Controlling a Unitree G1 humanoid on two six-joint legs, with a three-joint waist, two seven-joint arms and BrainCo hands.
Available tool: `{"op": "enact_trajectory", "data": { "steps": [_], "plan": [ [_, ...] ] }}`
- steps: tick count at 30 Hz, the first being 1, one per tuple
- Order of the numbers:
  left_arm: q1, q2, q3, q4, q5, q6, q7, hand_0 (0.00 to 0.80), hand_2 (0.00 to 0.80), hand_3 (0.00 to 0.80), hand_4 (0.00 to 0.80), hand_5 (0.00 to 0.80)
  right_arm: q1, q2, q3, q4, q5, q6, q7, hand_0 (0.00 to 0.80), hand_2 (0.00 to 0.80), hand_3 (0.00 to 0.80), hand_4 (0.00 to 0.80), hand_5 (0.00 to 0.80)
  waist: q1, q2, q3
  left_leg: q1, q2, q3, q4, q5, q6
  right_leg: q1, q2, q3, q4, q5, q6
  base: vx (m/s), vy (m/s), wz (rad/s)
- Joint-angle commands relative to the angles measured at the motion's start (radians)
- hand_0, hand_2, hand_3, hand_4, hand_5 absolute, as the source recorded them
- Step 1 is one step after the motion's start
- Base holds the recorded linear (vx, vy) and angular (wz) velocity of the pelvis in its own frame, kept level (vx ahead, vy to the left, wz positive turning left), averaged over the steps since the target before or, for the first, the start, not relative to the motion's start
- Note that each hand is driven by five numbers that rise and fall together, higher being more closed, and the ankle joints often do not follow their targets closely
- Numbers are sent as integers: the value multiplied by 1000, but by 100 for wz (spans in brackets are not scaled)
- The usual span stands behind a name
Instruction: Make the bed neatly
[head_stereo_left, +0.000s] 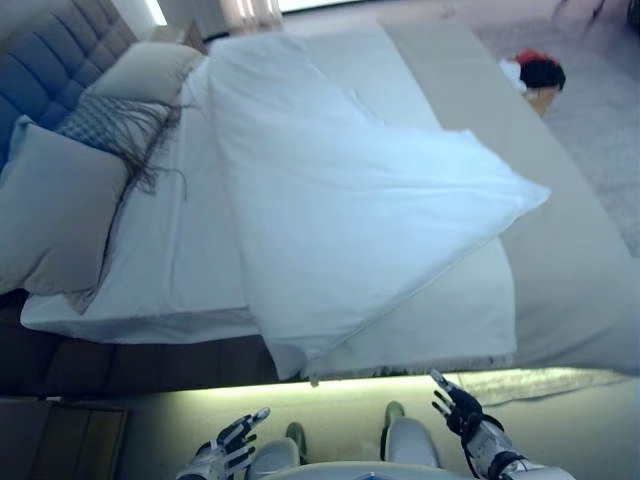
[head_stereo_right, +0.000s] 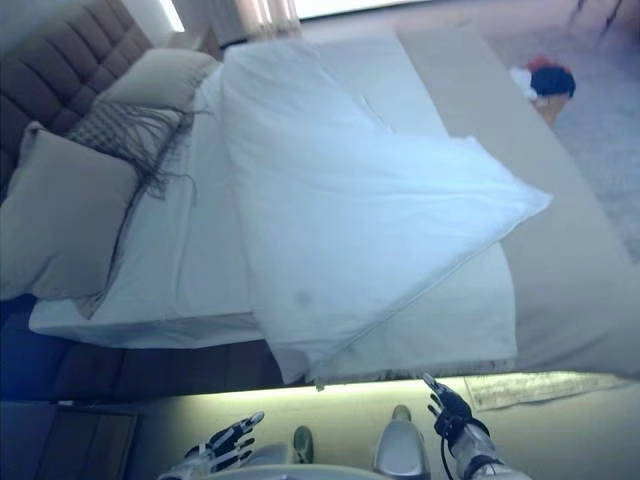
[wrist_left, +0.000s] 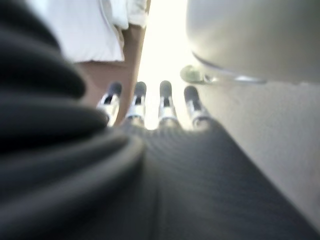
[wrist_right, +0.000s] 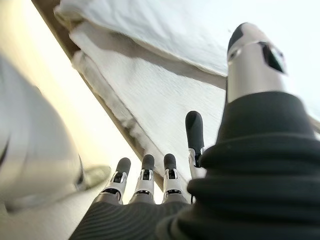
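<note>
A bed (head_stereo_left: 460, 310) with a white sheet lies before me, its headboard (head_stereo_left: 45, 60) at the left. A white duvet (head_stereo_left: 340, 200) lies folded and skewed across it, one corner (head_stereo_left: 535, 192) pointing right and another corner (head_stereo_left: 290, 365) hanging over the near edge. Two beige pillows (head_stereo_left: 50, 210) (head_stereo_left: 150, 70) and a fringed grey throw (head_stereo_left: 115, 125) lie at the head. My left hand (head_stereo_left: 228, 445) is open and empty, low by the near bed edge; my right hand (head_stereo_left: 458, 408) is open and empty below the near edge, also seen in the right wrist view (wrist_right: 150, 177).
A beige bed runner (head_stereo_left: 560, 230) covers the foot end at the right. A basket (head_stereo_left: 535, 75) with red and dark items stands on the carpet beyond the bed. A wooden nightstand (head_stereo_left: 60, 440) is at the lower left. A lit strip runs under the near bed edge.
</note>
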Motion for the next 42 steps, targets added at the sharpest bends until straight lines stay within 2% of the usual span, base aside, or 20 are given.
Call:
{"op": "enact_trajectory", "data": {
  "steps": [1,3,8,13,18,19,28,42],
  "plan": [
    [-59,33,9,-4,-61,-17,13,0,0,0,0,0,-134,9,24,-46,51,-17,1,0,0,0,0,0,19,-24,80,-139,14,-57,167,-23,25,5,-15,-18,46,7,16,-169,-134,-30],
    [-90,43,4,-10,-83,-23,4,0,0,0,0,0,-209,5,44,-52,71,-22,-12,0,0,0,0,0,26,-24,115,-201,17,-59,221,-35,17,-42,-19,-19,75,1,6,-167,-59,-4],
    [-137,39,-33,-21,-123,-56,-44,0,0,0,0,0,-359,-37,50,-71,115,34,-86,0,0,0,0,0,40,-4,164,-300,11,-70,309,-51,8,-130,-33,-2,157,-22,-14,-47,49,1],
    [-172,25,-74,-77,-213,-81,-49,0,0,0,0,0,-452,-105,31,-62,169,94,-97,0,0,0,0,0,55,17,201,-387,7,-69,374,-63,15,-213,-51,-1,227,-34,-22,-53,51,8],
    [-168,22,-99,-89,-230,-84,-47,0,0,0,0,0,-551,-188,26,-42,201,142,-83,0,0,0,0,0,73,36,228,-470,1,-76,440,-77,21,-288,-65,3,310,-56,-32,-10,30,10],
    [-159,23,-103,-89,-239,-88,-50,0,0,0,0,0,-575,-208,29,-40,211,152,-76,0,0,0,0,0,79,41,234,-479,4,-81,472,-113,17,-299,-65,13,347,-89,-24,77,28,7],
    [-115,42,-67,-86,-290,-104,-60,0,0,0,0,0,-730,-320,51,-34,246,204,-50,0,0,0,0,0,106,66,267,-584,5,-74,555,-129,38,-405,-67,31,457,-121,-39,32,31,5],
    [-39,82,-45,-177,-334,-159,-108,0,0,0,0,0,-885,-442,100,-66,255,253,-71,0,0,0,0,0,141,97,311,-639,10,-73,559,-102,51,-474,-58,35,525,-144,-56,48,22,5]
  ]
}}
